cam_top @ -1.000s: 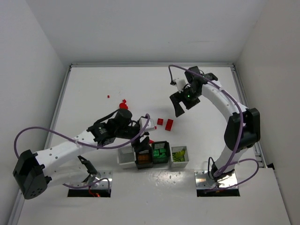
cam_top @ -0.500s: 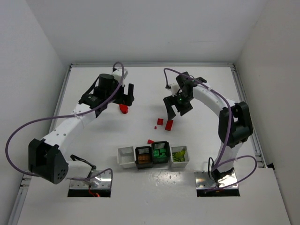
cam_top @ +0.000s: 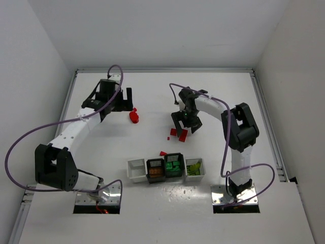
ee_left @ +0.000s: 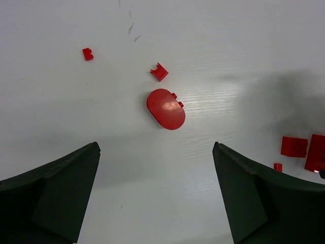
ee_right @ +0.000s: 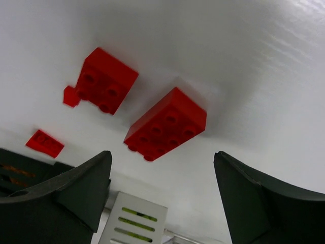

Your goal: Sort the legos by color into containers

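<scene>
Seven red legos [cam_top: 183,135] lay loose on the table [cam_top: 152,91] — three at the far left, three at centre, one beside the bins. The left group comprised one rounded piece [ee_left: 166,109] and two small bits [ee_left: 159,71], all apart from one another. The centre group comprised one large brick [ee_right: 166,124], one square brick [ee_right: 104,79] near it, and one tiny chip [ee_right: 71,96] at the square brick's corner. One flat piece [cam_top: 163,153] lay just beyond the row of four bins [cam_top: 136,178]. From the left, these were:

- one white bin
- one black bin holding orange-brown pieces [cam_top: 155,172]
- one black bin holding green pieces [cam_top: 173,165]
- one white bin holding yellow-green pieces [cam_top: 194,166]

The left claw [ee_left: 155,152] stood fully open, gripping nothing, with the rounded piece ahead of its fingers. The right claw [ee_right: 161,157] stood wide open — the large brick lay between its two fingers [ee_right: 76,188], touching neither.
</scene>
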Tool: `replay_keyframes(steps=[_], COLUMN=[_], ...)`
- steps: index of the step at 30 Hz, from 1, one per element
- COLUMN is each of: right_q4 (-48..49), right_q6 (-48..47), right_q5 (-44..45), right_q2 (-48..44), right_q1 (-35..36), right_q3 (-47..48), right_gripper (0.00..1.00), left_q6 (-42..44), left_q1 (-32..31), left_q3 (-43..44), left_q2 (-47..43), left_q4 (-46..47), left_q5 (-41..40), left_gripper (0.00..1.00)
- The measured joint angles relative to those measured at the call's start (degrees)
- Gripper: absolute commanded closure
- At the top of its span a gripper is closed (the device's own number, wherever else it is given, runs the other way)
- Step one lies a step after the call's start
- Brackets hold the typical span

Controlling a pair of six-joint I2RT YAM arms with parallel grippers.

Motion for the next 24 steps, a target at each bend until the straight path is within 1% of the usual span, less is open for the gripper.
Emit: replay_keyframes(steps=[1,3,4,8,9,12,13,15,16,17,21,22,24], right_q4=[0.00,0.20,0.39,1.09,0.94,1.29,1.31,1.36,1.36,1.33,1.88,2.38,4.17], right_q6=[0.22,0.57,0.63,1.09,1.29,1.49,1.38,0.83,0.42,-0.09,-2.86,-3.26,-4.46], right_q5=[0.37,1.22,1.44,2.16,2.36,2.75,2.95,3.26,3.41,3.52,2.54,1.86,-0.20], right_q2=[0.72,2.29,3.13,5.35,5.49,5.53,5.53,5.55,5.55,5.53,4.17,2.97,-2.36], right_q1=[0.00,-0.02,0.00,-0.02,-0.02,-0.02,-0.02,-0.02,-0.02,-0.02,-0.02,-0.02,0.02], right_q3=[0.20,0.76,1.05,1.40,1.53,1.53,1.53,1.53,1.60,1.75,2.91,2.64,0.76], right_gripper=[0.19,0.23,0.23,0.37,0.44,0.57,0.67,0.81,0.93,0.99,1.00,1.00,1.00], left_q6=[-0.09,-0.17,-0.22,-0.24,-0.22,-0.20,-0.17,-0.11,-0.09,0.00,-0.37,-0.74,-1.88], left_q1=[0.35,0.66,0.74,1.05,1.25,1.97,2.19,2.27,2.27,2.27,2.23,1.97,1.46], left_q3=[0.00,-0.11,-0.17,-0.87,-1.09,-1.55,-1.70,-2.01,-2.01,-2.01,-1.92,-1.62,-0.26], left_q2=[0.02,0.02,0.02,0.02,0.02,0.02,0.04,0.15,0.39,0.79,4.09,5.60,9.14], left_q4=[0.11,0.39,0.52,1.03,1.20,1.55,1.77,2.19,2.32,2.64,3.65,3.61,3.52], left_q5=[0.07,0.09,0.11,0.42,0.48,0.50,0.52,0.50,0.55,0.66,1.16,1.01,0.57], left_gripper=[0.00,0.00,0.00,0.00,0.00,0.00,0.00,0.00,0.00,0.00,0.00,0.00,0.00])
